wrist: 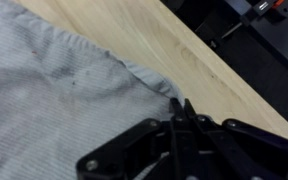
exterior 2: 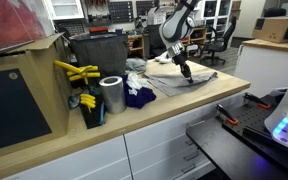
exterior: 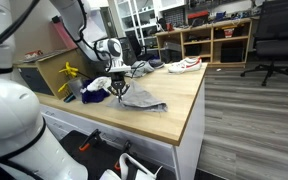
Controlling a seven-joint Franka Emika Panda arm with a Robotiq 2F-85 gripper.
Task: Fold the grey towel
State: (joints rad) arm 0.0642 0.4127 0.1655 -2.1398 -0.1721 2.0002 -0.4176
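The grey towel (exterior: 146, 101) lies crumpled on the wooden tabletop (exterior: 184, 85). It also shows in an exterior view (exterior 2: 196, 80) and fills the left of the wrist view (wrist: 54, 100). My gripper (exterior: 120, 91) points down at the towel's edge, and it shows in an exterior view (exterior 2: 186, 70) as well. In the wrist view the fingertips (wrist: 181, 105) are pressed together right at the towel's hemmed edge, with a bit of cloth between them. The bare wood lies just beyond the tips.
A dark blue cloth (exterior 2: 139, 97), a metal can (exterior 2: 111, 95), a black bin (exterior 2: 97, 55) and yellow tools (exterior 2: 76, 72) stand along the counter. A white shoe (exterior: 184, 65) lies at the table's far end. The table edge (wrist: 214, 70) is close to the gripper.
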